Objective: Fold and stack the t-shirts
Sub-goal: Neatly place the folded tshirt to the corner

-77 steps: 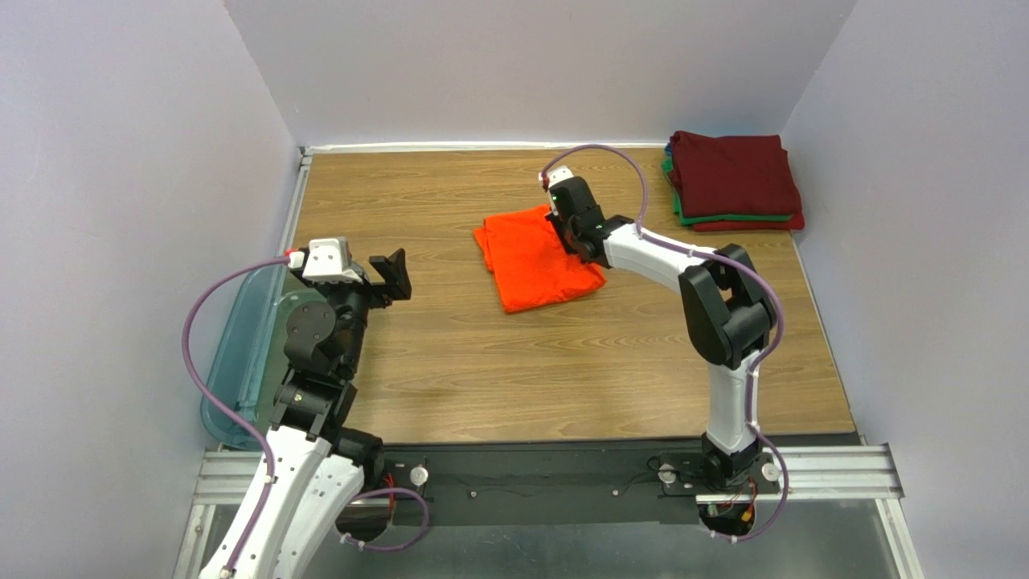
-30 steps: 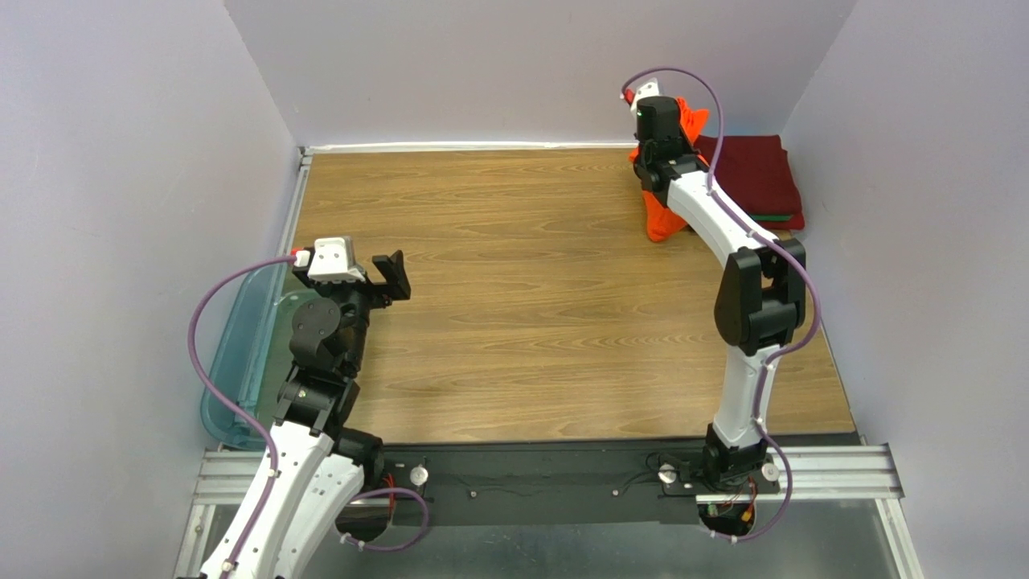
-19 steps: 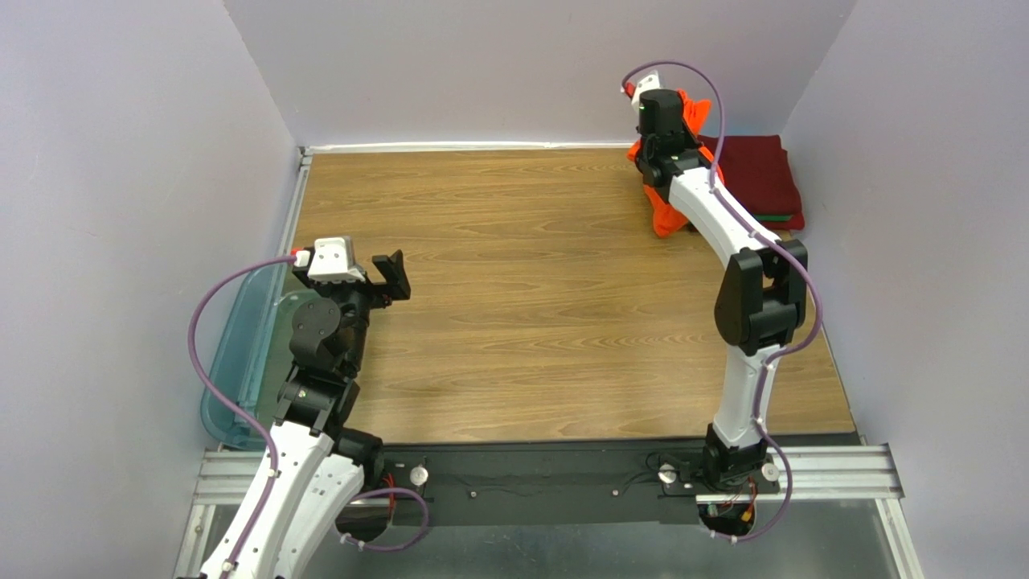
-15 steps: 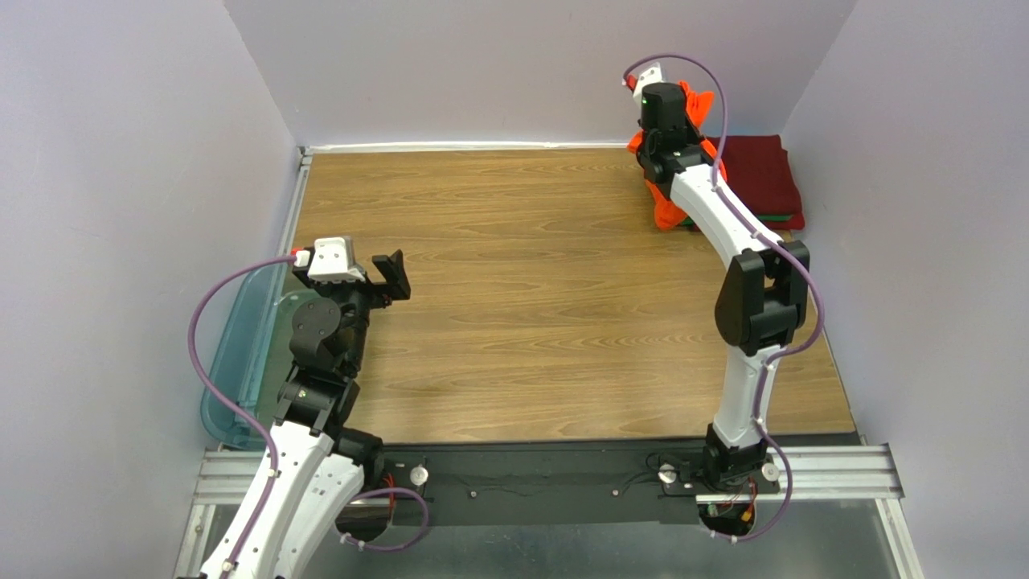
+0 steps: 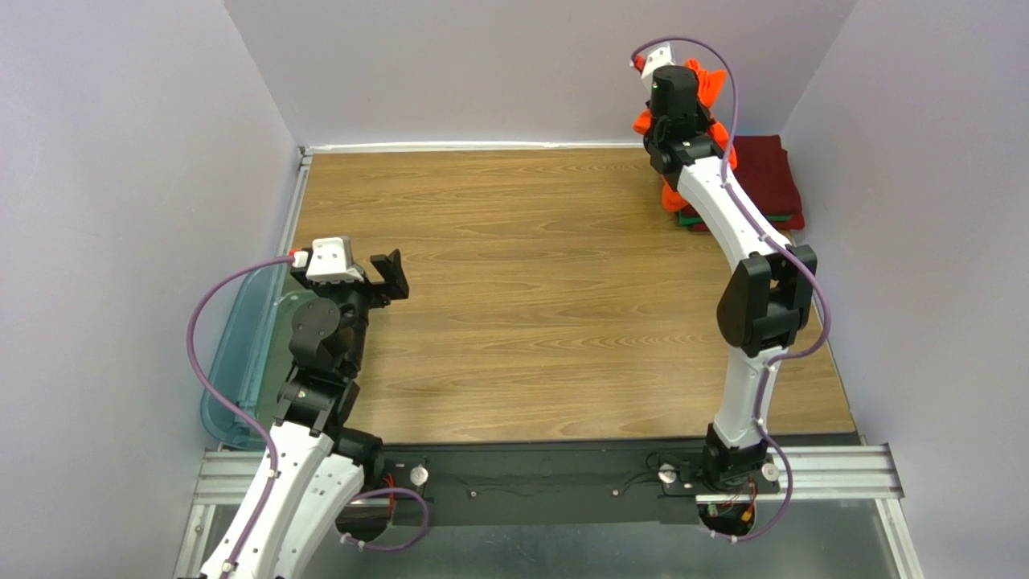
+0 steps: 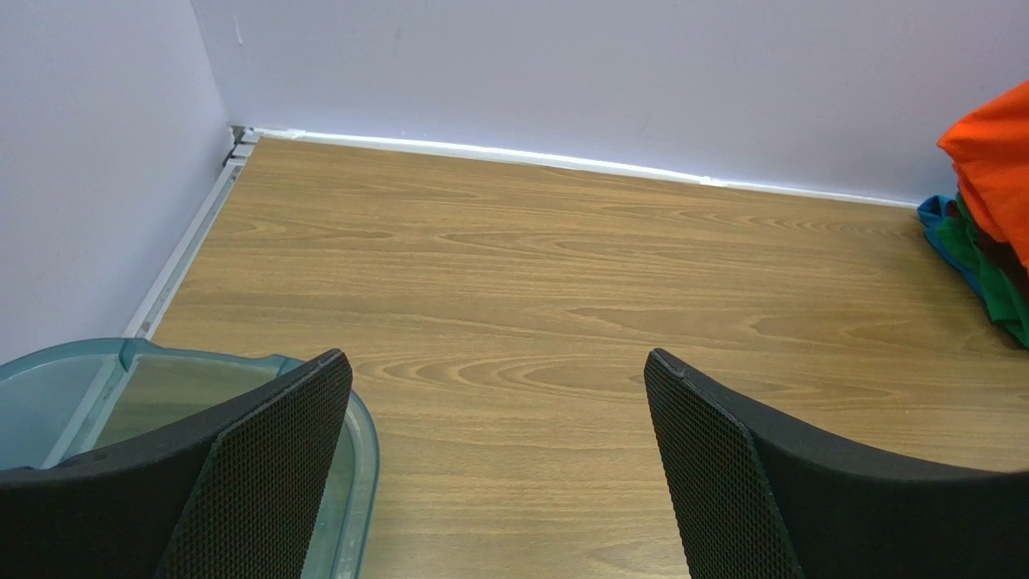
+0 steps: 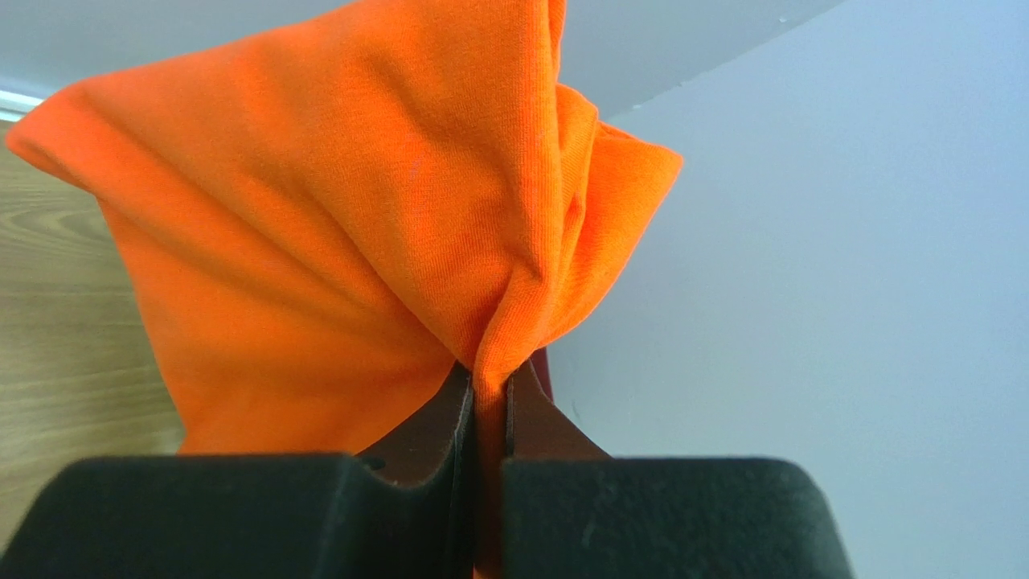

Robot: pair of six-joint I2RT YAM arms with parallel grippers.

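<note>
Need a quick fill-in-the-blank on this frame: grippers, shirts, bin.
1. The right gripper is shut on the ____ t-shirt.
2. The left gripper holds nothing; its jaws stand ____.
3. The folded stack sits at the table's far ____ corner.
4. The blue-grey bin lies at the table's ____ edge.
Missing words: orange; open; right; left.

folded t-shirt stack (image 5: 767, 181) sits upper right on table (image 5: 519, 314), loose t-shirt (image 7: 362, 205) hangs in right gripper (image 7: 489, 398) over its left edge, bin (image 5: 236, 350) lower left beside table.
</note>
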